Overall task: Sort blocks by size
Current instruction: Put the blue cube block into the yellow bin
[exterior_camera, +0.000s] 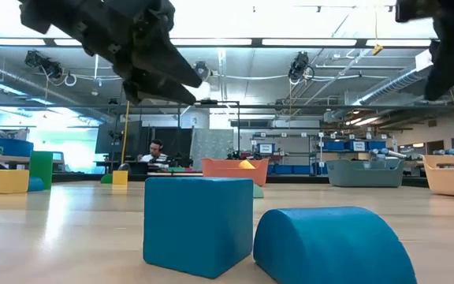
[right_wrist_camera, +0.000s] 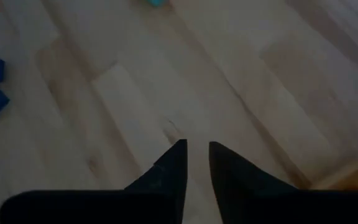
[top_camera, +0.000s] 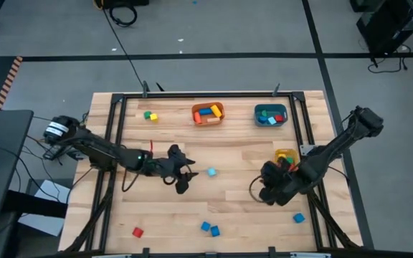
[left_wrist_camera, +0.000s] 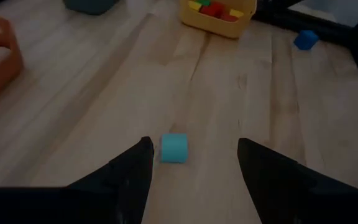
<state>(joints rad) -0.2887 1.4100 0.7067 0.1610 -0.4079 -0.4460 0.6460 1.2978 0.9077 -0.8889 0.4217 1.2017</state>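
A light blue block (top_camera: 211, 172) lies on the wooden table near its middle. My left gripper (top_camera: 190, 173) is open just left of it. In the left wrist view the block (left_wrist_camera: 173, 148) lies ahead of the open fingers (left_wrist_camera: 194, 146), nearer one of them and untouched. My right gripper (top_camera: 269, 192) hovers shut and empty over bare wood near the yellow bin (top_camera: 285, 156); its fingertips (right_wrist_camera: 196, 155) nearly meet. Other loose blocks lie on the table: a small cluster (top_camera: 149, 115) at the far left, a red one (top_camera: 138, 231), two blue ones (top_camera: 209, 228) and another blue one (top_camera: 298, 217).
An orange bin (top_camera: 208, 113) and a teal bin (top_camera: 270, 115) with blocks stand along the far edge. The yellow bin also holds blocks (left_wrist_camera: 219, 11). A black frame (top_camera: 113, 143) borders the table. Two blue blocks (exterior_camera: 198, 223) sit close to the low camera.
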